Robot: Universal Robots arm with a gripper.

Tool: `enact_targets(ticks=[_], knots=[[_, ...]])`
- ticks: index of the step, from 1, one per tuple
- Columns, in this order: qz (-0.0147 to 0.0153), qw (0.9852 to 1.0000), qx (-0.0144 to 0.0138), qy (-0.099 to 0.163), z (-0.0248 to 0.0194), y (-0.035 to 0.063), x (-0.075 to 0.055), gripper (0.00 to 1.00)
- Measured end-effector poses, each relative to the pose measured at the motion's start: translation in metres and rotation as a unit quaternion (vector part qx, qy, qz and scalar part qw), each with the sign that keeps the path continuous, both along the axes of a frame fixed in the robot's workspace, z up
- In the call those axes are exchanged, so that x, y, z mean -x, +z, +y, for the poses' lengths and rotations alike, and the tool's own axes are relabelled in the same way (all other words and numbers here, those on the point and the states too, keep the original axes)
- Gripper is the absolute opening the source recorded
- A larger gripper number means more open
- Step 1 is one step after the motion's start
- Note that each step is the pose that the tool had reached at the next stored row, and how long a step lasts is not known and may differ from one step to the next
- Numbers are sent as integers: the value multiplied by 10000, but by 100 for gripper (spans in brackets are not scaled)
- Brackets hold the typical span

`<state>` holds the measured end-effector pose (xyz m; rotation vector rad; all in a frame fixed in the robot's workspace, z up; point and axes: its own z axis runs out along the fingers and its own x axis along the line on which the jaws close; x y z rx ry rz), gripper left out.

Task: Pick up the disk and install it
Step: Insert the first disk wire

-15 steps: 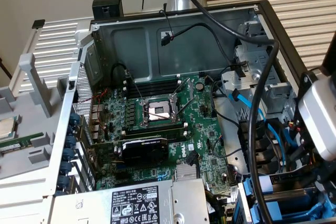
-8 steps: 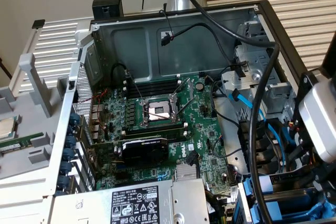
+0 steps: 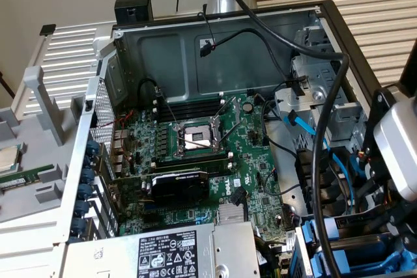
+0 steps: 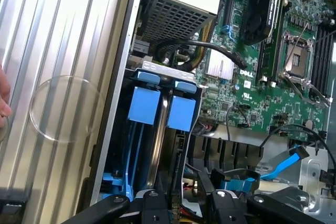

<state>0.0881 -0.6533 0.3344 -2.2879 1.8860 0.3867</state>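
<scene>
Pincer (image 4: 184, 205) hangs close over the drive bay (image 4: 163, 67) in a corner of the open computer case (image 3: 189, 56), next to the power supply (image 3: 176, 252). I cannot tell whether it is clenched or released. The disk (image 4: 157, 145) stands edge-on inside that bay, a silver edge between blue rails, just beside another blue-railed tray (image 4: 181, 113). Whether pincer and disk touch is unclear.

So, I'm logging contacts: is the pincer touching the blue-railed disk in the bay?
Cannot tell. The wrist view has the pincer right by the blue-railed disk, but the spot where they would meet is hidden.
</scene>
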Motion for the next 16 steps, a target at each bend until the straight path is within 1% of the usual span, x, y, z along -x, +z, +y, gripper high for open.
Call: enact_targets(ticks=[2, 4, 6, 16], knots=[[26, 10000, -1, 0, 0, -1, -14, 36], [37, 10000, -3, -1, 0, -2, -18, 36], [42, 10000, -3, 0, -1, -3, -19, 36], [42, 10000, -3, 0, -2, -19, -22, 36]])
